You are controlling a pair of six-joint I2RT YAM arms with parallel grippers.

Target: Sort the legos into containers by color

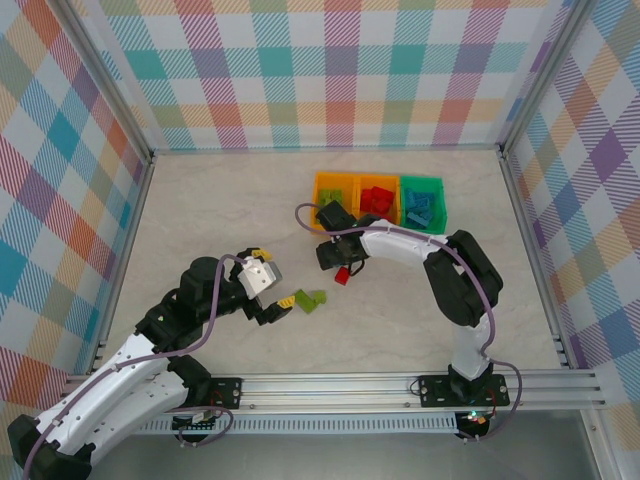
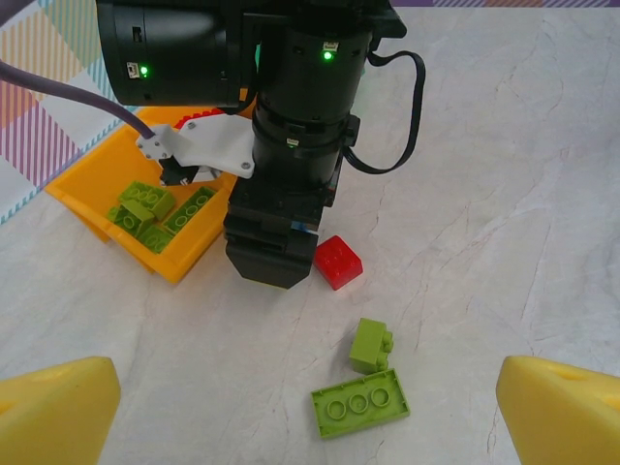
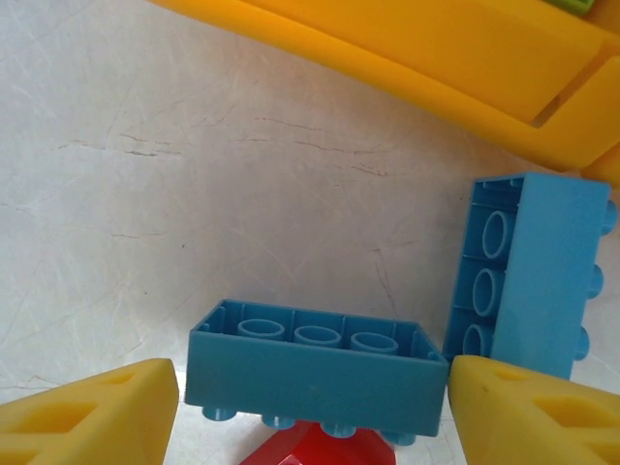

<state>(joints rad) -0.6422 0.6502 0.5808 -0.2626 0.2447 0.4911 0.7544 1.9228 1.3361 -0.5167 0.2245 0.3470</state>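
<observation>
The containers stand joined in a row at the back. The left orange bin holds lime legos, the middle orange one red, the green one blue. My right gripper is low in front of them, its fingers on either side of a light blue lego lying on its side; the right pad touches it and a thin gap shows at the left. A second blue lego lies on its side beside it. A red lego rests by that gripper. My left gripper hangs open over two lime legos.
The orange bin's wall runs just beyond the blue legos. Checked walls enclose the table, with a metal rail along the near edge. Bare marble-patterned tabletop spreads to the left and back left.
</observation>
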